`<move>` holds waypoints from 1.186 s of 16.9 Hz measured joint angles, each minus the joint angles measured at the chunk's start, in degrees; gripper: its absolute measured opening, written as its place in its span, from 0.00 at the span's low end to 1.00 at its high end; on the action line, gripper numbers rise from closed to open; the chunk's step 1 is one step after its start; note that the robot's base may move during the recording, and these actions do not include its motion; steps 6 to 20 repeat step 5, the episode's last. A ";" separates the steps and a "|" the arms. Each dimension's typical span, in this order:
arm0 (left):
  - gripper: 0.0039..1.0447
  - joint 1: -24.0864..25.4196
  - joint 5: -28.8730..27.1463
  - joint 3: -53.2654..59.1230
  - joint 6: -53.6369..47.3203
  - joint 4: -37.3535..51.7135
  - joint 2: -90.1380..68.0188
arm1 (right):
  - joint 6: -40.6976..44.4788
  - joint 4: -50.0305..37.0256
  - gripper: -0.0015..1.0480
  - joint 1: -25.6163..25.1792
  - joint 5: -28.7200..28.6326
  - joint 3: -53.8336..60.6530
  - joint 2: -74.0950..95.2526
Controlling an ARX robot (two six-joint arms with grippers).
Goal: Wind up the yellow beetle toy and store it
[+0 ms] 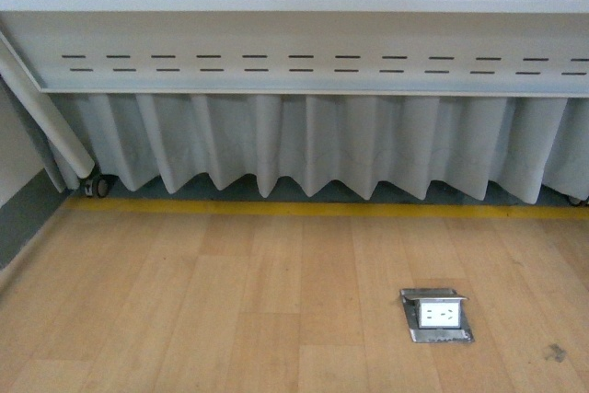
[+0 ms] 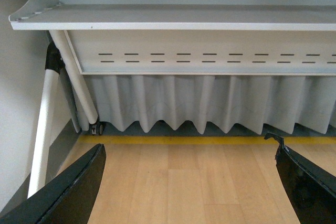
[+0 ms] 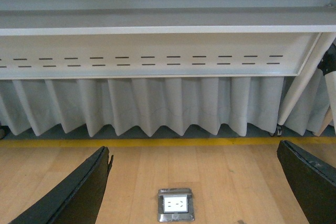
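Observation:
The yellow beetle toy is out of view in all three views. In the left wrist view my left gripper (image 2: 191,182) is open, its two black fingers (image 2: 68,192) wide apart over bare wooden floor with nothing between them. My right gripper (image 3: 194,184) is open as well in the right wrist view, its black fingers (image 3: 79,192) spread above the floor. Neither arm shows in the front view.
A metal floor socket box (image 1: 436,315) is set in the wooden floor (image 1: 230,301); the socket box (image 3: 176,203) also shows between the right fingers. A yellow floor line (image 1: 322,210) runs before a white pleated curtain (image 1: 322,144) under a grey slotted panel (image 1: 304,48). A white leg with a castor (image 1: 96,186) stands at the left.

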State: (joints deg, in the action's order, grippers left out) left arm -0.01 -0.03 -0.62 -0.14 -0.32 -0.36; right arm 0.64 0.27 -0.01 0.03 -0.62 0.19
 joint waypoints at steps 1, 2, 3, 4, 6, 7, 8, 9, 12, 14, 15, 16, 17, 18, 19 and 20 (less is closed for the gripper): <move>0.94 0.00 0.00 0.00 0.00 0.00 0.00 | 0.00 0.00 0.94 0.00 0.00 0.00 0.00; 0.94 0.00 0.00 0.00 -0.02 0.00 0.00 | 0.00 0.02 0.94 0.00 0.00 0.00 0.00; 0.94 0.00 0.00 0.00 0.00 0.00 0.00 | 0.00 0.00 0.94 0.00 0.00 0.00 0.00; 0.94 -0.02 0.00 0.00 0.00 0.00 0.00 | 0.00 0.02 0.94 0.00 0.00 0.00 0.00; 0.94 0.00 0.00 0.00 0.00 0.00 0.00 | 0.00 0.02 0.94 0.00 0.00 0.00 0.00; 0.94 0.00 0.00 0.00 0.00 0.00 0.00 | 0.00 0.02 0.94 0.00 0.00 0.00 0.00; 0.94 0.00 0.00 0.00 0.00 0.00 0.00 | 0.00 0.02 0.94 0.00 0.00 0.00 0.00; 0.94 0.00 0.00 0.00 0.00 0.00 0.00 | 0.00 0.02 0.94 0.00 0.00 0.00 0.00; 0.94 0.00 0.00 0.00 0.00 0.00 0.00 | 0.00 0.02 0.94 0.00 0.00 0.00 0.00; 0.94 0.00 0.00 0.00 0.00 0.00 0.00 | 0.00 0.02 0.94 0.00 0.00 0.00 0.00; 0.94 0.00 0.00 0.00 0.00 0.00 0.00 | 0.00 0.02 0.94 0.00 0.00 0.00 0.00; 0.94 0.00 0.00 0.00 0.00 0.00 0.00 | 0.00 0.02 0.94 0.00 0.00 0.00 0.00; 0.94 0.00 0.00 0.00 0.00 0.00 0.00 | 0.00 0.02 0.94 0.00 0.00 0.00 0.00; 0.94 0.00 0.00 0.00 0.00 0.00 0.00 | 0.00 0.02 0.94 0.00 0.00 0.00 0.00; 0.94 0.00 0.00 0.00 0.00 0.00 0.00 | 0.00 0.02 0.94 0.00 0.00 0.00 0.00; 0.94 0.00 0.00 0.00 0.00 0.00 0.00 | 0.00 0.02 0.94 0.00 0.00 0.00 0.00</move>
